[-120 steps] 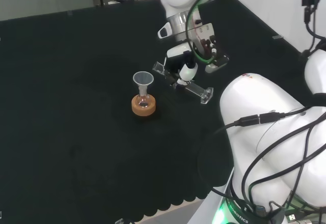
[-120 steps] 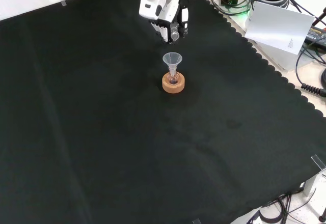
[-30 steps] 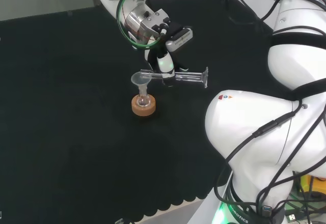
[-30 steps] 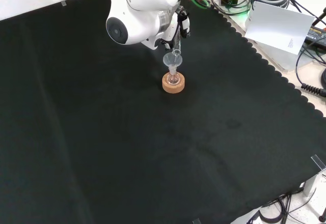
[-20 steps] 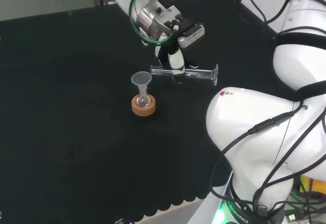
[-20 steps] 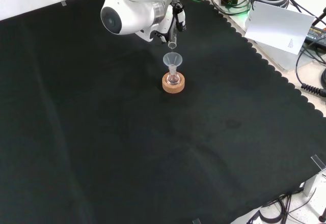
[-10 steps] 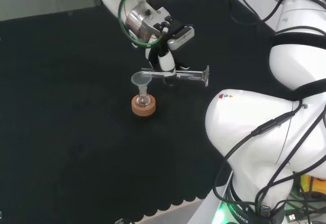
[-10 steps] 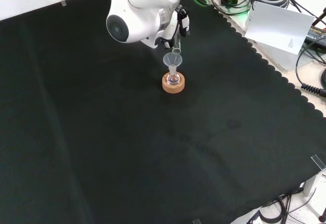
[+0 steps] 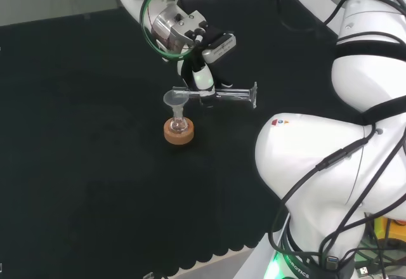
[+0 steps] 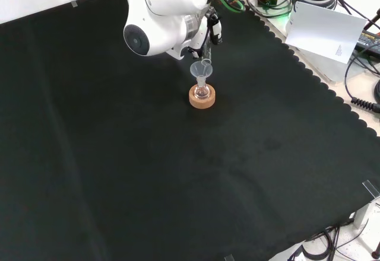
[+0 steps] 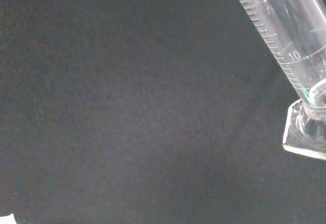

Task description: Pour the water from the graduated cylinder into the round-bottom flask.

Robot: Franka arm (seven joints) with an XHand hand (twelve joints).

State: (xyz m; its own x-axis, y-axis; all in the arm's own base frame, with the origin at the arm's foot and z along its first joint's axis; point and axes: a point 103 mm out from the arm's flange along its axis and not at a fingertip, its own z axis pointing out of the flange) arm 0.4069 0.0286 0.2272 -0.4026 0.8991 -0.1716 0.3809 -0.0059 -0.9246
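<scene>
A small round-bottom flask [image 9: 179, 125] sits in a cork ring [image 9: 179, 132] with a clear funnel [image 9: 176, 100] in its neck. My hand [image 9: 202, 81] is curled round a clear graduated cylinder [image 9: 229, 94] that lies about level, its mouth over the funnel's rim and its foot pointing right in the head view. From the front, the cylinder's mouth [image 10: 205, 60] hangs just above the funnel [image 10: 200, 70], with the flask [image 10: 202, 91] and cork ring [image 10: 202, 98] below. In the wrist view the cylinder [image 11: 288, 28] runs down to its square foot [image 11: 307, 134].
The arm's large white links [image 9: 330, 158] stand at the right of the head view, and one with a round grey cap [image 10: 160, 18] sits before the hand in the front view. The cloth's scalloped edge [image 10: 309, 74] runs past cables and a white box [image 10: 328, 35].
The hand had drawn the cylinder back to the right in the head view, away from the funnel, earlier. It has since come back left, with the mouth over the funnel again.
</scene>
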